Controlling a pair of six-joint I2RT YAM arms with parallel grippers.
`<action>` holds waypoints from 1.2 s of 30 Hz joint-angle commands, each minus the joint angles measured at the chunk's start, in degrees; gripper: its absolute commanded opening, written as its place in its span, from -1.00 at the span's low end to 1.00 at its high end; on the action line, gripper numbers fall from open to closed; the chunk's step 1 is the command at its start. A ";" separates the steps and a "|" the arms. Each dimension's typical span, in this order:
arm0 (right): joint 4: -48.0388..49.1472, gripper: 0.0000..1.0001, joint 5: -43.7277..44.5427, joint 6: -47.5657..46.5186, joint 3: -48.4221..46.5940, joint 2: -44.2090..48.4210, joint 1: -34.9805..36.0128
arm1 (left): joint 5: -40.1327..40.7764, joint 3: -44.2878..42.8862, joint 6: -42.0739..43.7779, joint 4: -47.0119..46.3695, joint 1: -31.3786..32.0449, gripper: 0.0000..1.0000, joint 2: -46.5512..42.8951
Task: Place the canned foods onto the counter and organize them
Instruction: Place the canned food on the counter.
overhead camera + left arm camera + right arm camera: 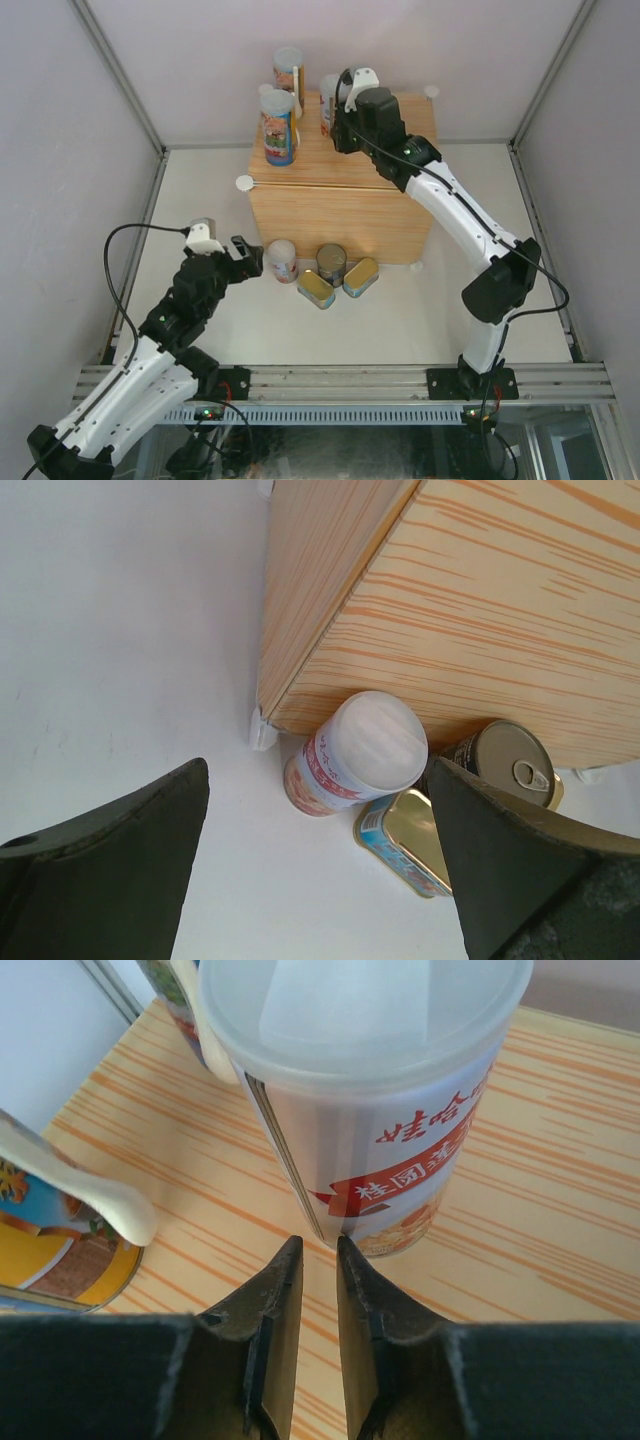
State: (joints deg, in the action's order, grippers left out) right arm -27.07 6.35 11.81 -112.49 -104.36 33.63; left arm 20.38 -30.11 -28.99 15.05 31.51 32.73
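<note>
White-lidded can (370, 1110) on the counter (540, 1250); our right gripper (320, 1247) nearly closed, empty, just before it. Our left gripper (318, 780) wide open near a second can (360, 748).

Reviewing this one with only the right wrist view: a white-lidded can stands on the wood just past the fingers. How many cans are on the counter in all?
Observer: Three. Your red-labelled can stands beside the right gripper. The top view adds a blue-labelled can and a third can behind it, all on the counter.
Operator: What is not up there yet?
Observer: Four, in front of the counter: a white-lidded can, a dark can, a flat gold tin and a second gold tin.
Operator: And the other gripper?
Observer: The left gripper is open, close beside that white-lidded can, not closed on it.
</note>
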 commanded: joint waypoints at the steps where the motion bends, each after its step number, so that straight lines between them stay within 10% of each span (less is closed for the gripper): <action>1: 2.31 -0.60 0.51 0.99 -4.26 -0.76 -1.33 | -0.06 -1.06 2.08 -3.11 0.41 0.88 0.77; 36: 1.20 -0.53 -1.49 1.25 -9.78 -4.53 -2.16 | -1.99 -2.02 2.62 -0.92 0.40 0.89 -0.03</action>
State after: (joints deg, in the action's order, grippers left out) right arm -28.08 5.41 11.84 -121.97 -111.42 31.16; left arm 19.09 -30.11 -27.35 14.39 31.51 33.61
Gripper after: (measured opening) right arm 0.234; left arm 0.942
